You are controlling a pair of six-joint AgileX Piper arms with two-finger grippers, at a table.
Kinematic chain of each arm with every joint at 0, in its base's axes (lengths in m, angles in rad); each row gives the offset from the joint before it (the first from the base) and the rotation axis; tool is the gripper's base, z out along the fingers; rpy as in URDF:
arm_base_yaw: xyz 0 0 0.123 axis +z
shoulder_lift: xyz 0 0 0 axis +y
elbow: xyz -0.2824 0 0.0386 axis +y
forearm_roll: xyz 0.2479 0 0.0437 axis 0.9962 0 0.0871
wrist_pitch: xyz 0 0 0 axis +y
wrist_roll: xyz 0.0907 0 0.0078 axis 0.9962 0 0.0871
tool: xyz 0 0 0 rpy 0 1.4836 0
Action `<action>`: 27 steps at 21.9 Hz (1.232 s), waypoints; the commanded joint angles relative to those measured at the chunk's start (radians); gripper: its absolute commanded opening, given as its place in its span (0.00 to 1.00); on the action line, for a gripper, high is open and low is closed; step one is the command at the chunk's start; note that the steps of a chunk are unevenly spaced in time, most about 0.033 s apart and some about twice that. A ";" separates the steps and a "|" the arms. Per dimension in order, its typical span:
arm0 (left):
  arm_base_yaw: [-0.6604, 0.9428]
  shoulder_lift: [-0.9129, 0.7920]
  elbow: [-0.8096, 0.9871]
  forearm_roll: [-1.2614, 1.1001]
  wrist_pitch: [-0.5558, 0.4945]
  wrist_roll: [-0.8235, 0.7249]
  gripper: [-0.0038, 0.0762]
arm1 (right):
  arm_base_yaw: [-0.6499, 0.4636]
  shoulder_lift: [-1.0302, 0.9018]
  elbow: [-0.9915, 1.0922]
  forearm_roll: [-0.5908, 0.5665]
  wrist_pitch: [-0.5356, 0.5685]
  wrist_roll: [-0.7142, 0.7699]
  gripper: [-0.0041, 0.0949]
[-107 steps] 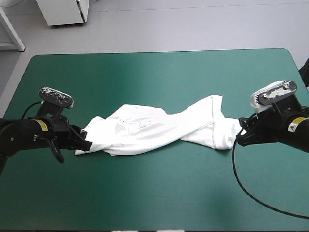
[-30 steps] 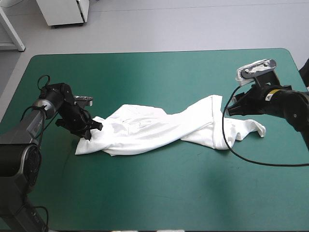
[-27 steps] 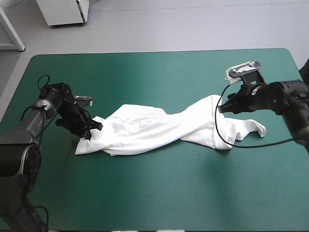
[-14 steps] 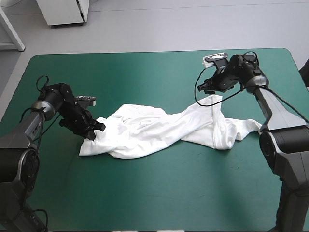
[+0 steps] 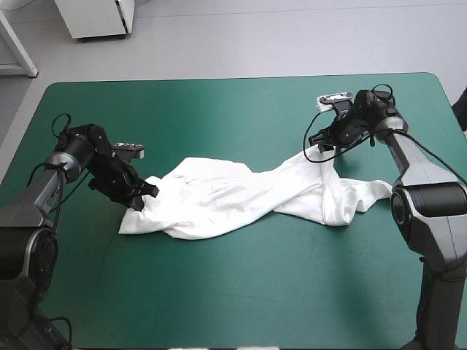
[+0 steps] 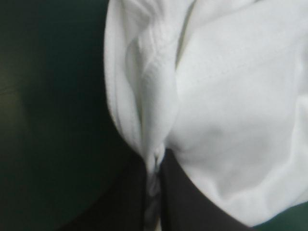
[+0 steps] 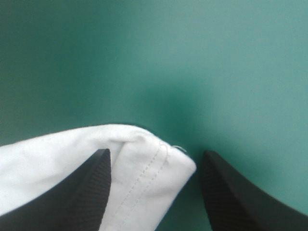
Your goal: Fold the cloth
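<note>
With the T-shirt point(image 5: 219, 200) twisted across mid-frame, left gripper point(image 6: 154, 161) pinching its left end, right gripper point(image 7: 155, 155) spread wide around the hem corner at upper right: risks closing too shallow and slipping off.

The T-shirt point(image 5: 241, 193) lies across the counter's point(image 5: 233, 292) middle, left gripper point(image 5: 146, 196) at its left end, right gripper point(image 5: 315, 142) at its far right corner (corner between the fingers point(image 7: 89, 187)).
</note>
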 commanded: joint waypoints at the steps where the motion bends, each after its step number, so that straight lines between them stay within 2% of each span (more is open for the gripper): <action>1: -0.007 -0.059 -0.030 -0.033 0.022 0.001 0.02 | -0.005 -0.030 -0.031 0.054 0.020 -0.016 0.59; 4: -0.007 -0.065 -0.030 -0.033 0.022 0.001 0.02 | 0.007 0.000 -0.025 0.062 0.058 -0.018 0.57; 6: -0.007 -0.072 -0.030 -0.033 0.022 0.001 0.02 | 0.020 0.031 -0.024 0.091 0.077 -0.018 0.46; 7: -0.007 -0.076 -0.030 -0.033 0.025 0.001 0.02 | 0.030 0.043 -0.024 0.106 0.090 -0.026 0.32; 8: -0.007 -0.077 -0.030 -0.033 0.025 0.001 0.02 | 0.034 0.043 -0.024 0.109 0.093 -0.032 0.26; 9: -0.007 -0.078 -0.030 -0.033 0.025 0.001 0.02 | 0.039 0.043 -0.024 0.113 0.110 -0.047 0.08; 10: -0.007 -0.078 -0.030 -0.033 0.025 0.001 0.02 | 0.040 0.043 -0.024 0.119 0.116 -0.053 0.02; 13: -0.007 -0.088 -0.030 -0.057 0.032 0.001 0.02 | 0.040 0.035 -0.024 0.142 0.175 -0.044 0.03; 17: -0.007 -0.198 -0.088 -0.103 0.058 0.005 0.02 | 0.038 -0.095 -0.024 0.140 0.189 -0.042 0.03; 21: -0.007 -0.356 -0.171 -0.157 0.074 -0.020 0.02 | 0.037 -0.386 -0.024 0.091 0.215 -0.032 0.03; 22: -0.007 -0.407 -0.191 -0.179 0.074 -0.027 0.02 | 0.037 -0.500 -0.024 0.084 0.203 -0.022 0.03; 27: -0.007 -0.553 -0.235 -0.257 0.074 -0.030 0.02 | 0.037 -0.813 -0.024 0.070 0.158 -0.016 0.03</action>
